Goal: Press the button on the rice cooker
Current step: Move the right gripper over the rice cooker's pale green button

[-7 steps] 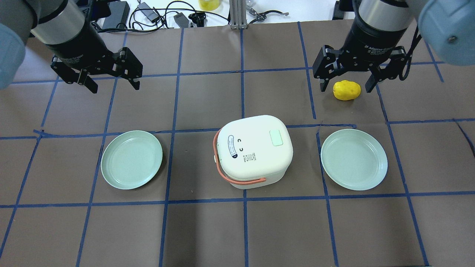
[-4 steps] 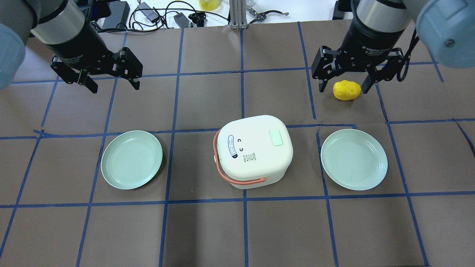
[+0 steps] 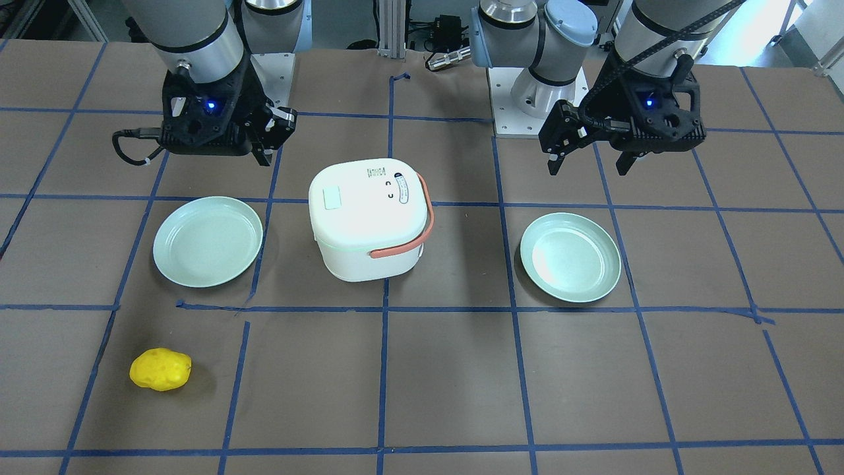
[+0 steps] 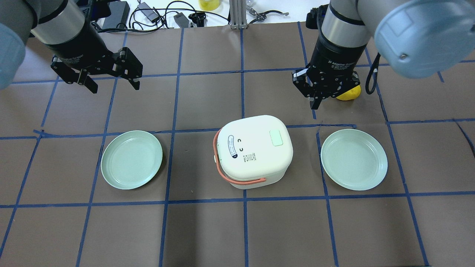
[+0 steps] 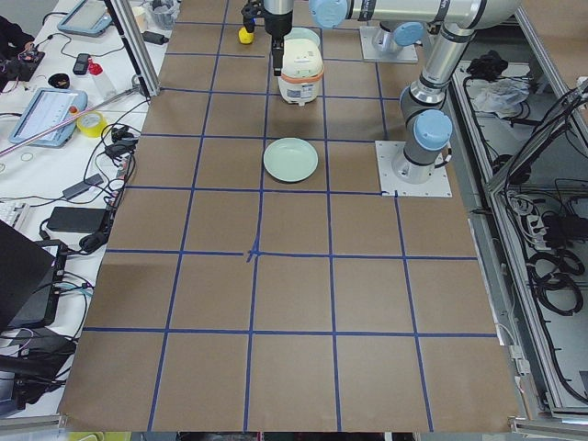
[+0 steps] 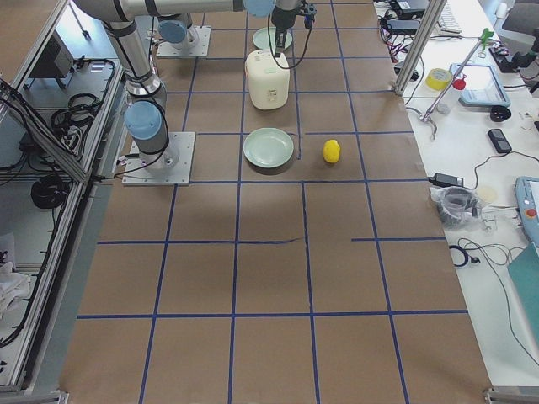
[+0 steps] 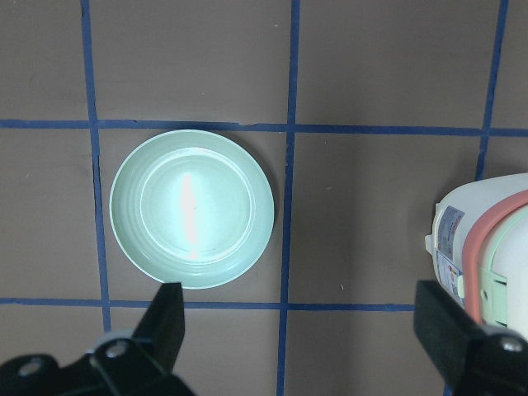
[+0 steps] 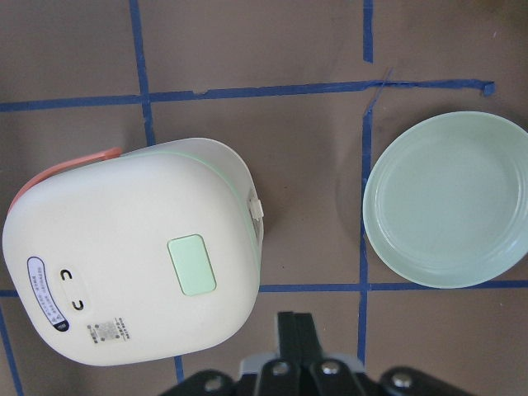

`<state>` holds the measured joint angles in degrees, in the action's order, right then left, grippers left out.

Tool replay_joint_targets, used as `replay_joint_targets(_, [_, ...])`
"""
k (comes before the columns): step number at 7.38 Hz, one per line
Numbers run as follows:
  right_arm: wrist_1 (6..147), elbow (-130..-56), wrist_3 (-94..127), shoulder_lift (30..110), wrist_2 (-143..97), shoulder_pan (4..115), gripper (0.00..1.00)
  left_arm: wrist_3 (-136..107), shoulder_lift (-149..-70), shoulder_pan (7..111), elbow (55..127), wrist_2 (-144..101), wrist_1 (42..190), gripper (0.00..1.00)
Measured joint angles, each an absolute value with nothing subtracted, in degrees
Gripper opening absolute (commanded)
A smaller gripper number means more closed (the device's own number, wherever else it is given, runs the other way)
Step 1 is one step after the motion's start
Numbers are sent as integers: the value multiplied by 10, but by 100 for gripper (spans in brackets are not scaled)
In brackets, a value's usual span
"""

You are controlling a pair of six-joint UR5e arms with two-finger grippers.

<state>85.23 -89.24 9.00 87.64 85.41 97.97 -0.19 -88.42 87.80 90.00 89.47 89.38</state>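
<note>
The white rice cooker with an orange handle stands mid-table, lid closed. Its pale green button sits on the lid's right part and also shows in the right wrist view and the front view. My right gripper is shut and empty, hovering past the cooker's far right corner; its joined fingers point down just off the cooker. My left gripper is open and empty, high over the table's far left, above a plate.
Two pale green plates flank the cooker, one at the left and one at the right. A yellow potato-like object lies beyond the right plate, half hidden behind my right gripper in the overhead view. Cables lie at the far edge.
My right gripper has shut and moved left toward the cooker, now covering part of the yellow object. The left arm has not moved.
</note>
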Motion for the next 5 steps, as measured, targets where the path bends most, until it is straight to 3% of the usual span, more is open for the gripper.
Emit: replay_joint_targets(5, [889, -928, 90, 845, 836, 1018, 0, -2, -884, 878, 900, 895, 894, 100])
